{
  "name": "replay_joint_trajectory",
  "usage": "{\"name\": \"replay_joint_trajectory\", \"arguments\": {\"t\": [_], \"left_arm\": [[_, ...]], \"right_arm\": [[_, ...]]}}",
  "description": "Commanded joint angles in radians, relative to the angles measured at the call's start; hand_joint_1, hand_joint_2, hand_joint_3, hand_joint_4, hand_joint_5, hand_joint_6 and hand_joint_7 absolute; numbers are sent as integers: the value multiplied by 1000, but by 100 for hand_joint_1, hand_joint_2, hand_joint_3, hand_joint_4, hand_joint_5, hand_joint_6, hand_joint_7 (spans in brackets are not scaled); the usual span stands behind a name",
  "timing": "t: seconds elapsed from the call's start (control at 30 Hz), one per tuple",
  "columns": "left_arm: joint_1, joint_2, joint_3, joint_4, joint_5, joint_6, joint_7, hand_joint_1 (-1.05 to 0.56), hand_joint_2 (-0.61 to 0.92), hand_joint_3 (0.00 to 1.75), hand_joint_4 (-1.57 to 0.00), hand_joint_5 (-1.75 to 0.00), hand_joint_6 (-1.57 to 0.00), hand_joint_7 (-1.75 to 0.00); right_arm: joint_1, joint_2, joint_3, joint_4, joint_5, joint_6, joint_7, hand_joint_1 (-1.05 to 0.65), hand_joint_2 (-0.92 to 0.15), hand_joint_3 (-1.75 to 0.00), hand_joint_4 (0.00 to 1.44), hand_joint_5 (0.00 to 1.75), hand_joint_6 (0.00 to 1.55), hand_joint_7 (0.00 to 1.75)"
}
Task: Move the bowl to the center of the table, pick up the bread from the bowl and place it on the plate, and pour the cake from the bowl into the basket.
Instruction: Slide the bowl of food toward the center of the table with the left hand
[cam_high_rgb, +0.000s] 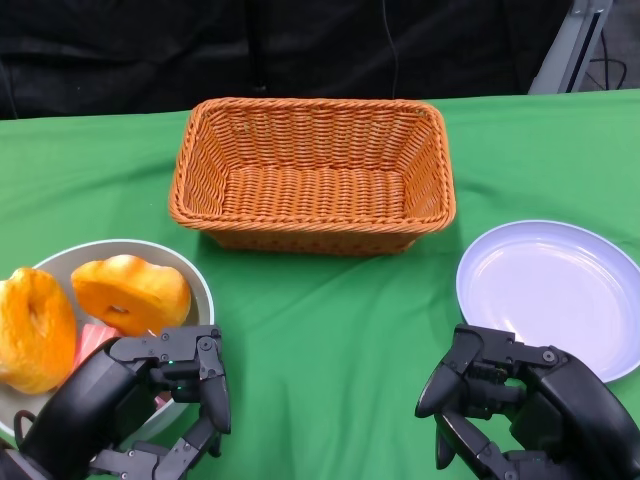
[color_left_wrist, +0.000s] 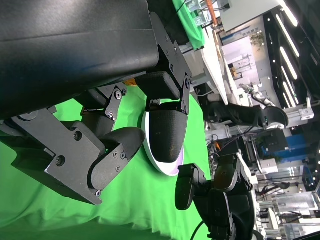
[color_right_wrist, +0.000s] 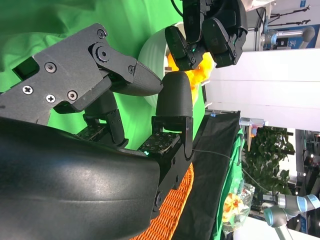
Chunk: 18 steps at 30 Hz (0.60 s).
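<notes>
Sitting at the near left of the green tablecloth (cam_high_rgb: 330, 330), well to the left of the wicker basket (cam_high_rgb: 312, 175) and nearer the robot than it, the grey bowl (cam_high_rgb: 195, 275) holds two orange bread pieces (cam_high_rgb: 130, 292) and a pink-and-white cake (cam_high_rgb: 92, 340) tucked between them. The left hand (cam_high_rgb: 150, 400) lies over the bowl's near rim on the side facing the basket, fingers bent and apart; they do not touch the rim. The left wrist view shows those fingers curled loosely around nothing, with air between them. The plate (cam_high_rgb: 560, 290), pale lilac, lies to the right of the basket and nearer the robot. The right hand (cam_high_rgb: 520, 400) sits at the plate's near edge, fingers half bent and parted, grasping nothing.

Only the head view shows the basket whole. The right wrist view catches just a strip of its orange weave (color_right_wrist: 175, 210), and, past the right hand's fingers (color_right_wrist: 175, 97), the left hand (color_right_wrist: 207, 32) over the bowl rim (color_right_wrist: 152, 52) with bread (color_right_wrist: 202, 70) behind. The left wrist view instead shows the plate (color_left_wrist: 160, 167) beyond its own fingers (color_left_wrist: 165, 132) and the right hand (color_left_wrist: 215, 195) past it.
</notes>
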Motion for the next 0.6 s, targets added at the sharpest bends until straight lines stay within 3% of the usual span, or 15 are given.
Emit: {"name": "replay_joint_trajectory", "arguments": {"t": [0.03,0.33,0.43,0.47,0.53,0.6], "left_arm": [[12,14,10,7,-7,-7,1,-6,45,131,-77,-167,-75,-148],[-2,38,78,-79,-120,80,8,-7,46,129,-82,-153,-79,-131],[-18,66,131,-118,-199,150,7,-27,53,100,-82,-138,-84,-100],[-22,74,141,-124,-216,166,0,-36,65,71,-80,-129,-87,-84],[-30,97,169,-134,-241,185,-11,-42,83,31,-78,-115,-91,-60],[-40,117,196,-133,-252,181,-24,-49,90,16,-78,-87,-92,-32]], "right_arm": [[1,-10,0,30,-14,-49,-1,-19,-58,-99,75,161,72,131],[-10,-7,6,67,-25,-91,-5,-20,-59,-96,75,160,72,130],[-16,-5,7,81,-21,-98,-4,-22,-62,-91,74,161,71,130],[-17,-4,7,86,-21,-104,-3,-22,-63,-91,74,160,71,130],[-17,-4,8,90,-23,-110,-5,-21,-63,-90,73,160,71,129],[-17,-5,8,93,-24,-112,-5,-21,-64,-89,73,160,71,129]]}}
